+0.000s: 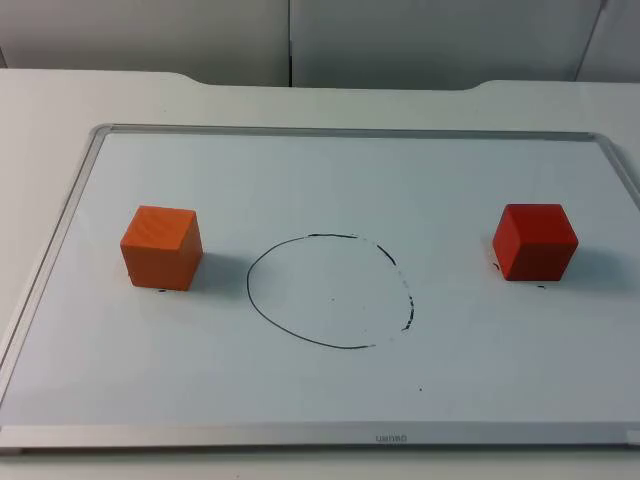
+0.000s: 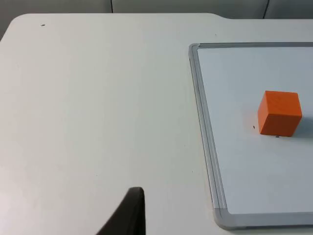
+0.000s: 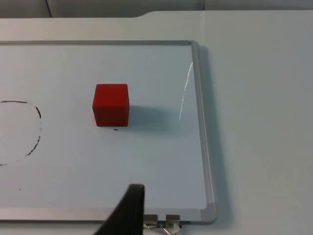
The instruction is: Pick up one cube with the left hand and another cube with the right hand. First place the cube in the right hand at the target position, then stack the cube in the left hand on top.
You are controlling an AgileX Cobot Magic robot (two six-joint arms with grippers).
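Two cubes (image 1: pixel 161 246) (image 1: pixel 535 241) on whiteboard (image 1: pixel 330 150), white table (image 2: pixel 98 107), grippers' opening unclear

Whiteboard on a white table

The metal-framed whiteboard (image 1: pixel 60 225) lies flat on the white table (image 1: pixel 40 100), whose far edge meets a grey partition wall (image 1: pixel 150 30).

Top camera: we look down and forward over the white-surfaced, metal-framed whiteboard (image 1: pixel 350 420) toward the grey partition wall (image 1: pixel 400 40). Left wrist camera: we hang off the board's left edge above the white table top (image 2: pixel 98 107), looking along the black fingertip (image 2: pixel 129 215); shared with top: the orange wooden cube (image 1: pixel 162 246) (image 2: pixel 279 113). Right wrist camera sits over the near right corner; shared with top: the red wooden cube (image 1: pixel 535 241) (image 3: pixel 111 105) and the hand-drawn black circle (image 1: pixel 330 290) (image 3: pixel 34 127).
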